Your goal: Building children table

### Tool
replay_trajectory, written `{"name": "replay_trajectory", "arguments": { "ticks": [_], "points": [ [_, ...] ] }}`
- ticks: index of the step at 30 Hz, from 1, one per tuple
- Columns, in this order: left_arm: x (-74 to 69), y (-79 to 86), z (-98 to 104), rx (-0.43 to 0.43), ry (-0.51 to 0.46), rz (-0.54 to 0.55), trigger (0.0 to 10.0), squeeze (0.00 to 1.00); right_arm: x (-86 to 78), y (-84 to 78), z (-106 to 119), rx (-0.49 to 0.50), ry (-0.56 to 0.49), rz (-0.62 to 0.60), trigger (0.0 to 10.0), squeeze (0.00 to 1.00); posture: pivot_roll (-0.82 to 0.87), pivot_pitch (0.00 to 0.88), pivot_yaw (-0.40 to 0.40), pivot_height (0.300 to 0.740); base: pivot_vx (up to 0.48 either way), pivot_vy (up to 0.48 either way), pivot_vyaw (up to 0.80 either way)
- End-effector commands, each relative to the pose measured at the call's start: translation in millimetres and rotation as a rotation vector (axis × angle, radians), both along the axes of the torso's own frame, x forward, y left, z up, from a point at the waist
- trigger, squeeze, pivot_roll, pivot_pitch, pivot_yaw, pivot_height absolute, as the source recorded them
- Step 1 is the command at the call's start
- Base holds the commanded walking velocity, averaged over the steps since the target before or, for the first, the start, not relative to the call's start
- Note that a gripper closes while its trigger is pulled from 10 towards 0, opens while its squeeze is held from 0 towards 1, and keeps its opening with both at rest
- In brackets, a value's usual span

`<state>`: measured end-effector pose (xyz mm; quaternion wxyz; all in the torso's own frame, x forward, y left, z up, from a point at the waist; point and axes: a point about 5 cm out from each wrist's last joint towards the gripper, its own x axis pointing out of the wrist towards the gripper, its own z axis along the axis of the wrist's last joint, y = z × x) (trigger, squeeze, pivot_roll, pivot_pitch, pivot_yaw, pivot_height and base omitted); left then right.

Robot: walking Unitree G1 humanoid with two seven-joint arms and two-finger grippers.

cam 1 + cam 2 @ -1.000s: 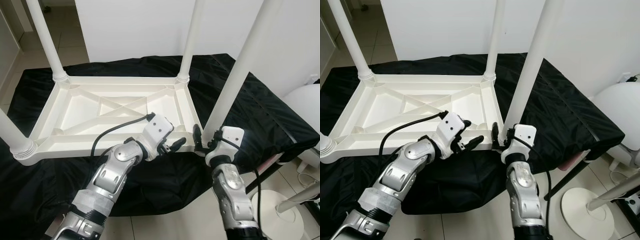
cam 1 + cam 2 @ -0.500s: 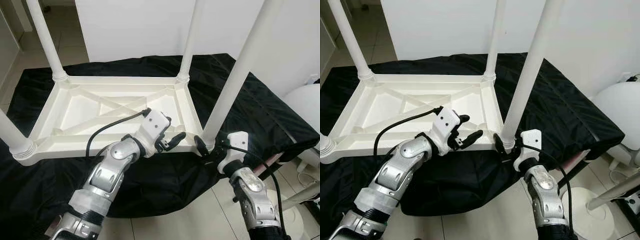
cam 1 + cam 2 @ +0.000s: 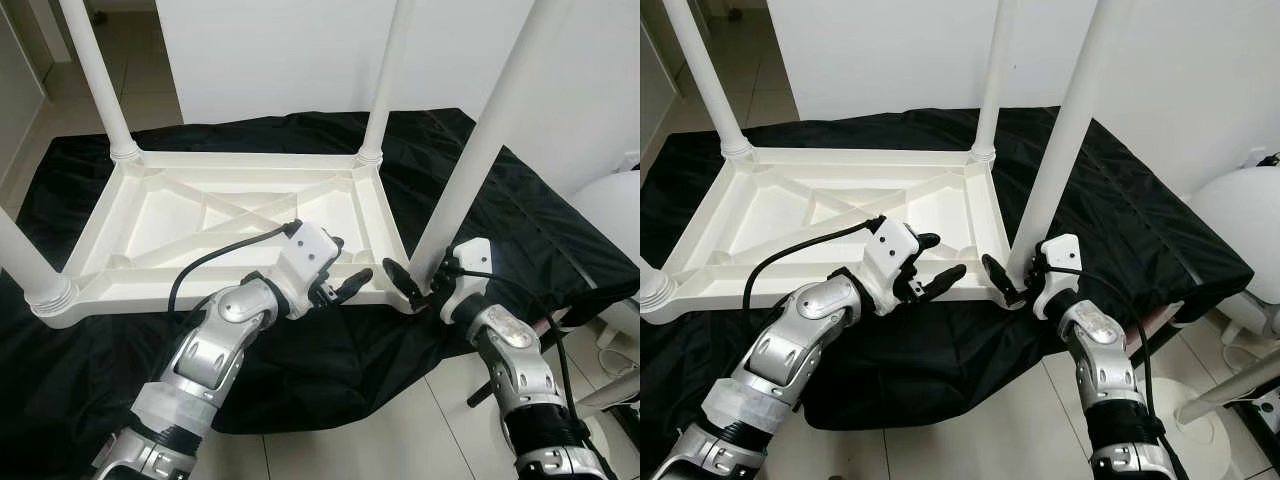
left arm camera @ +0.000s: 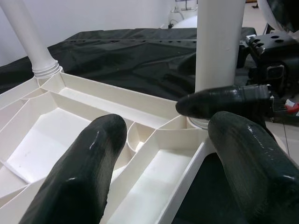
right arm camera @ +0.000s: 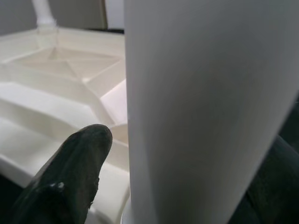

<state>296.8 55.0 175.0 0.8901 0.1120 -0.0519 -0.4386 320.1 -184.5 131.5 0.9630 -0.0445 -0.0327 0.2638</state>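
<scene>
Right gripper [image 3: 418, 282] open around base of near-right leg [image 3: 478, 160]. Left gripper [image 3: 342, 283] fingers apart, hovering at near rim of upturned white table [image 3: 230, 215], beside that corner. Table lies on black cloth [image 3: 520, 220]; three more legs upright.

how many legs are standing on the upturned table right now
4: far-left leg, far-right leg, near-right leg between the right gripper fingers, and near-left leg at the frame edge.
</scene>
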Motion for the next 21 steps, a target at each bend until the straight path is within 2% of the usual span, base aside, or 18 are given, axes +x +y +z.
{"name": "replay_trajectory", "arguments": {
  "ticks": [1, 2, 3, 14, 15, 16, 18, 21],
  "points": [
    [-5.5, -5.1, 1, 0.031, 0.0, -0.113, 10.0, 0.0, 2.4, -1.4, -3, -0.053, 0.015, 0.043, 2.7, 0.0, -0.03, 0.0, -0.014, 0.74, 0.0, 0.0, 0.0],
    [-5.5, -5.4, 1, 0.031, -0.001, -0.113, 10.0, 0.0, 3.4, -1.8, -4, -0.063, 0.02, 0.057, 2.7, 0.0, -0.03, 0.0, -0.014, 0.74, 0.0, 0.0, 0.0],
    [-5.8, -6.0, 1, 0.031, -0.002, -0.114, 10.0, 0.0, 3.9, -2.4, -5, -0.071, 0.027, 0.07, 0.0, 0.0, -0.03, 0.0, -0.016, 0.74, 0.0, 0.0, 0.0],
    [-8.0, -14.6, -1, 0.03, -0.004, -0.118, 10.0, 0.0, 5.5, -8.1, -9, -0.073, 0.032, 0.081, 0.0, 0.0, -0.04, 0.0, -0.025, 0.74, 0.0, 0.0, 0.0],
    [-8.7, -16.2, -2, 0.026, -0.002, -0.119, 10.0, 0.0, 5.3, -8.8, -9, -0.062, 0.028, 0.063, 7.8, 0.0, -0.04, 0.0, -0.026, 0.74, 0.0, 0.0, 0.0],
    [-9.1, -17.4, -2, 0.02, 0.005, -0.119, 10.0, 0.0, 5.0, -9.0, -9, -0.048, 0.027, 0.044, 10.0, 0.0, -0.04, 0.0, -0.028, 0.74, 0.0, 0.0, 0.0],
    [-9.5, -18.9, -3, 0.012, 0.017, -0.119, 10.0, 0.0, 4.7, -8.0, -12, -0.033, 0.053, 0.016, 10.0, 0.0, -0.04, 0.0, -0.028, 0.74, 0.0, 0.0, 0.0],
    [-8.0, -20.1, -4, 0.01, 0.026, -0.112, 10.0, 0.0, 4.1, -5.2, -16, -0.066, 0.059, -0.037, 10.0, 0.0, -0.04, 0.0, -0.03, 0.74, 0.0, 0.0, 0.0]
  ]
}}
